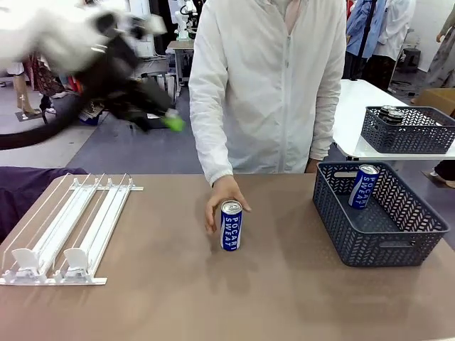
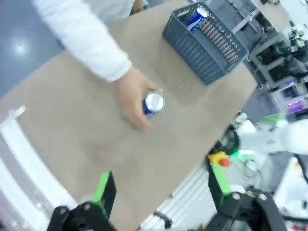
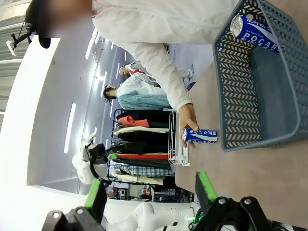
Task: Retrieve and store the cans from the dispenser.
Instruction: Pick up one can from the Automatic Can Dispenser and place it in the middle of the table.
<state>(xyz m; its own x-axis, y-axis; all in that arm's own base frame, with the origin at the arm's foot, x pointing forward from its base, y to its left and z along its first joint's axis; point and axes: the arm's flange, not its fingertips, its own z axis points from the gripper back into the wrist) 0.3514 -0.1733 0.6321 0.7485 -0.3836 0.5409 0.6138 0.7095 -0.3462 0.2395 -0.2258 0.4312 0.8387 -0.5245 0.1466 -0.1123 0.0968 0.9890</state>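
A blue POCARI can stands upright mid-table with a person's hand around its back; I see its silver top from above and the can lying sideways in the rolled right wrist view. Another blue can leans inside the dark grey basket. The white dispenser lies at the left with its lanes holding no cans. My left gripper is raised high at the upper left, blurred, open. My right gripper is open on nothing.
A second dark basket holding dark cans sits on a white table behind at the right. The person stands at the far edge, mid-table. Tabletop, bare but for the can and the person's hand, lies between the dispenser and the basket.
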